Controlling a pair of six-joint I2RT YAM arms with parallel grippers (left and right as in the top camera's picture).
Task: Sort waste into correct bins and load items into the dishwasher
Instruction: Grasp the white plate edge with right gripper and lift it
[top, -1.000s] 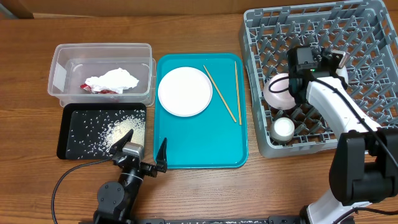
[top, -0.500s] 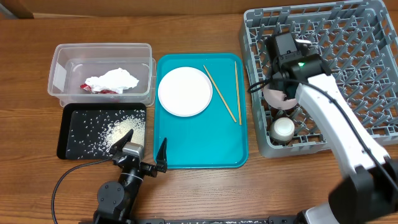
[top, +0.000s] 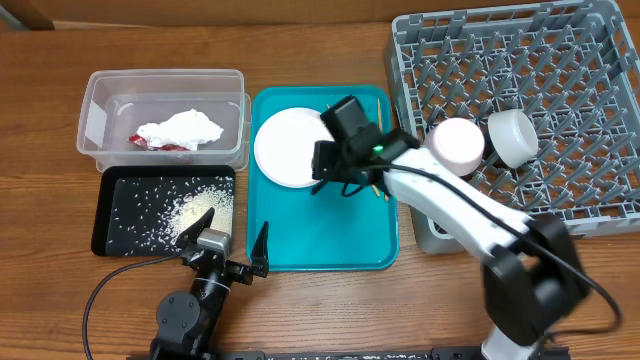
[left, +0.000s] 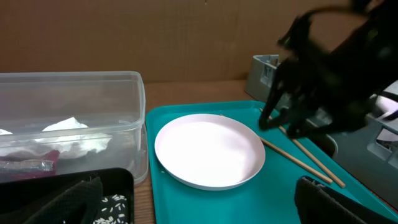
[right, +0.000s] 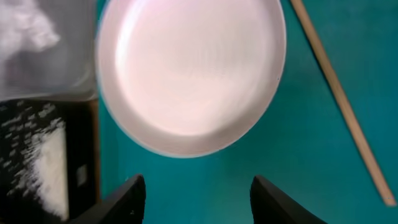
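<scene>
1. Left end effector (top: 233, 236), spread and empty, sits at the teal tray's (top: 330, 230) near-left corner.
2. Plate (top: 285, 148) on the tray's left; right end effector (right: 202, 198), parted and empty, hovers over it.
3. Chopsticks (top: 380, 112) at the tray's right, seemingly close: its descent could scatter them.

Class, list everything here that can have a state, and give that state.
Clear tub: holds napkin and red wrapper.
Black tray: holds loose rice.
Teal tray: holds plate and chopsticks.
Plate: empty, flat.
Dish rack: holds bowl and cup.
Left gripper: jaws open, empty.
Right gripper: jaws open, empty, beside the plate.
</scene>
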